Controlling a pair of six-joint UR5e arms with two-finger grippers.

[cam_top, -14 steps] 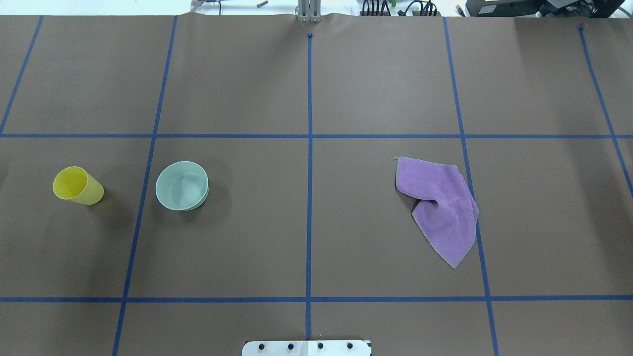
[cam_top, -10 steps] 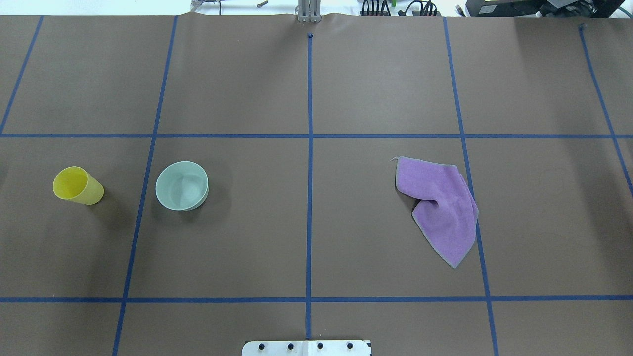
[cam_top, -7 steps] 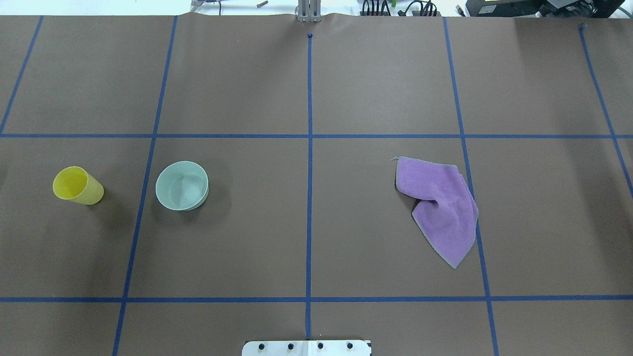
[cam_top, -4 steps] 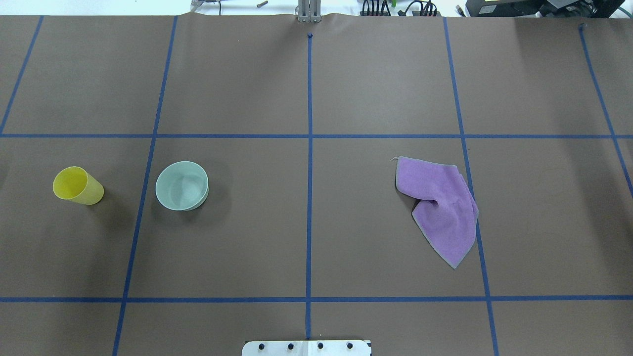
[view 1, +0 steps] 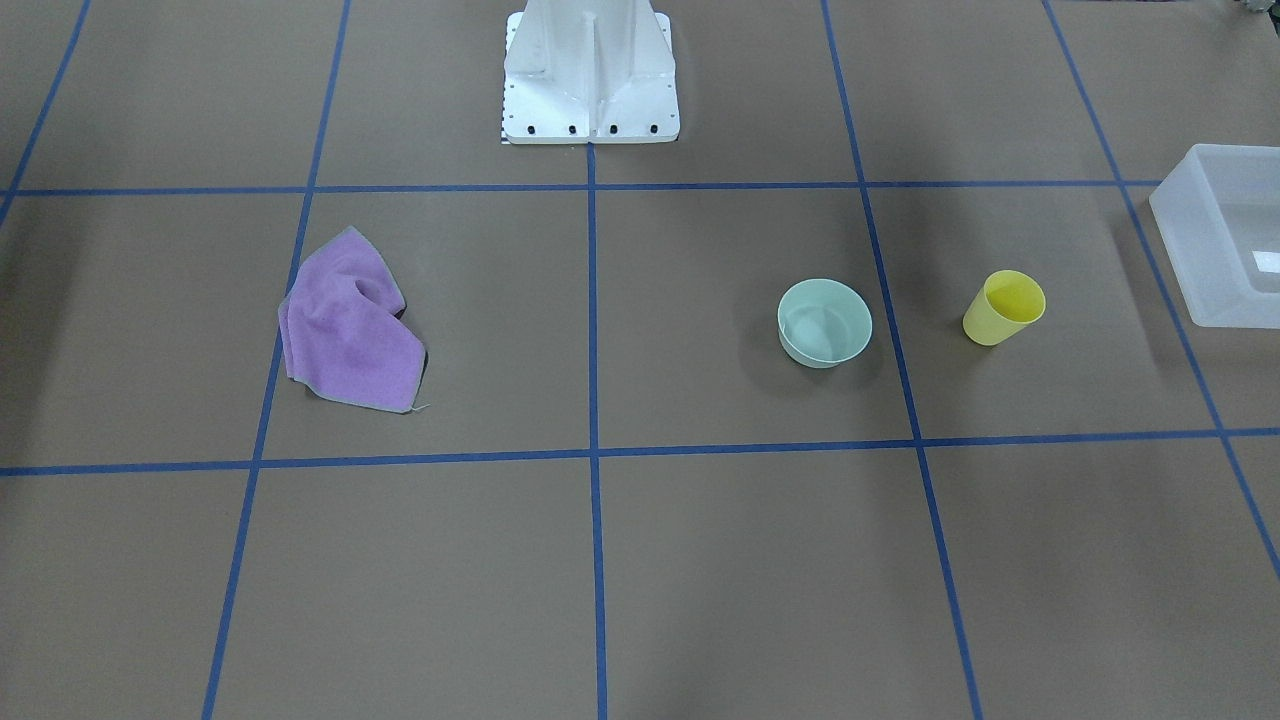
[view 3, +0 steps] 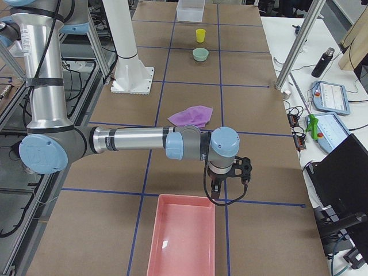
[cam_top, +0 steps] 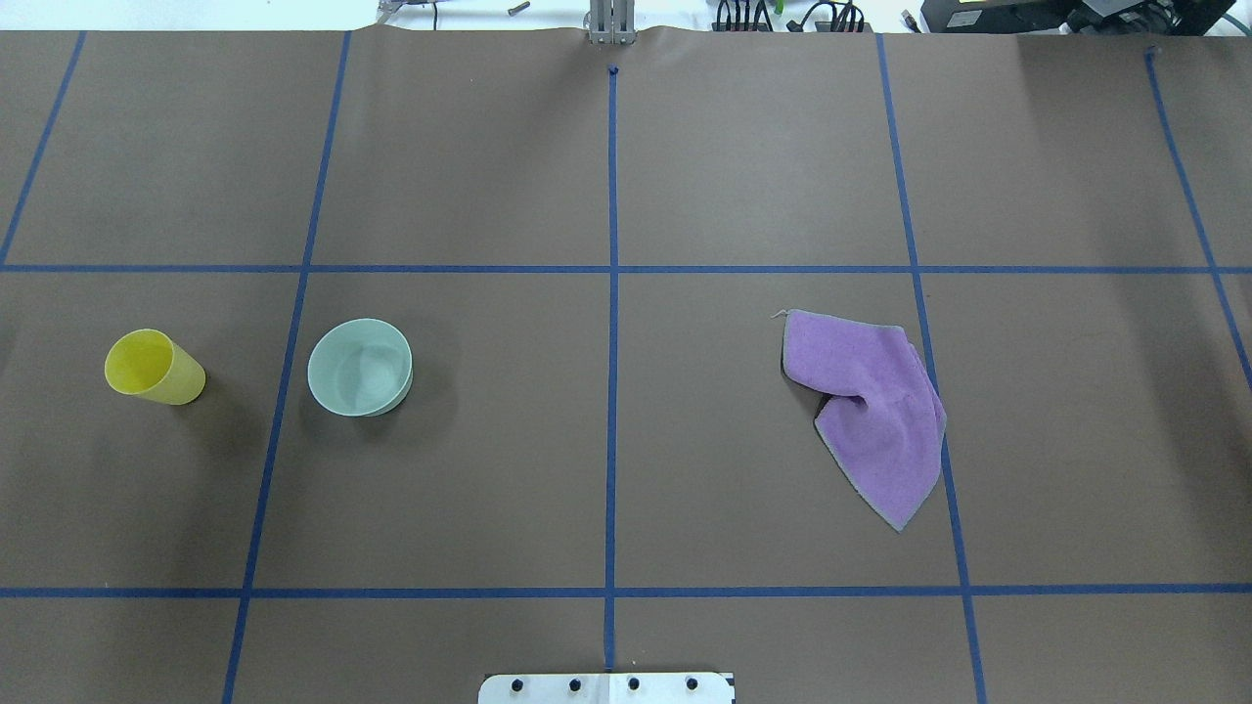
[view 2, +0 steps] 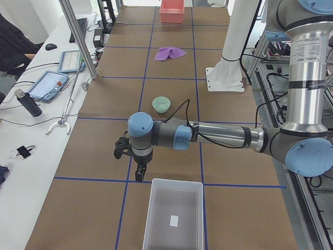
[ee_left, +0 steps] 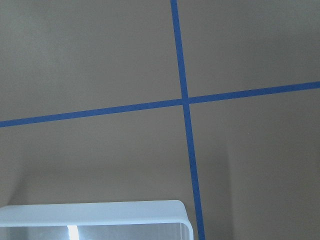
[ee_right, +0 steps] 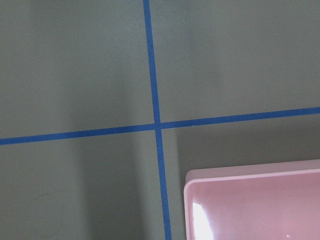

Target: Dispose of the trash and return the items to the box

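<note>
On the brown table (cam_top: 440, 489) nothing has moved: the cup (view 1: 1004, 307) stands near the box (view 1: 1190, 250), the bowl (view 1: 824, 322) farther off, so neither is returned yet. The left gripper (view 2: 139, 174) hangs just beside the box and the right gripper (view 3: 217, 190) far from it; spread or closed, I cannot tell.

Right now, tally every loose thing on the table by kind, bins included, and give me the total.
Cups: 1, the yellow cup
Bowls: 1, the mint-green bowl
Cloths: 1, the purple cloth
Bins: 2, the frosted white bin and the pink bin
Total: 5
</note>
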